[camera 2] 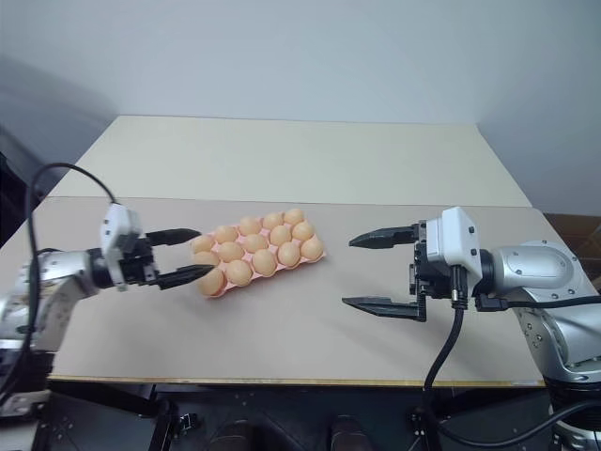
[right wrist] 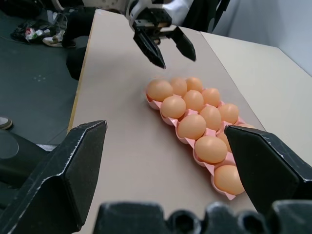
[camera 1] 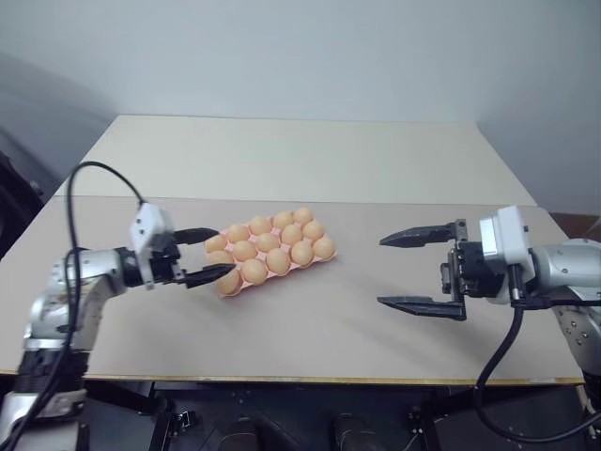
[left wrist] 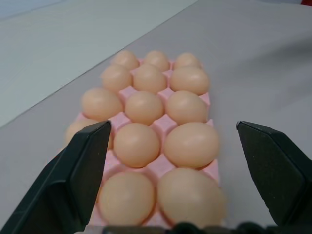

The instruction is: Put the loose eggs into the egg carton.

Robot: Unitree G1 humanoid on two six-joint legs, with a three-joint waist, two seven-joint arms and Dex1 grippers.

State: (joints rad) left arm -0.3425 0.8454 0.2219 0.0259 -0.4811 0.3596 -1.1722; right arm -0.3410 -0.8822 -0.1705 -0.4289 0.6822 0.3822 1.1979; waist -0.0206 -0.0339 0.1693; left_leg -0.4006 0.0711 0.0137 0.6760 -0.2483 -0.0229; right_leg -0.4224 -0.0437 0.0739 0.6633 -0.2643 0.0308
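carton (camera 1: 272, 246) full w/ eggs (camera 1: 278, 261); left gripper (camera 1: 205, 254) & right gripper (camera 1: 411, 271) jaws spread, empty.

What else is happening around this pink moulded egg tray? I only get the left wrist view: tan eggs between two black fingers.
Observer: The robot's right gripper hangs over the pale table, on the other side of the pink moulded egg carton. It is open and well apart from the carton.
Operator: Is there an egg behind the finger that blocks one corner on my screen?
Observer: Yes. The right wrist view shows a smooth tan egg in each cup of that end row.
Operator: Where is my gripper overall?
Observer: From the head views, the left gripper is at the carton's short end on the robot's left. It is open and holds nothing.
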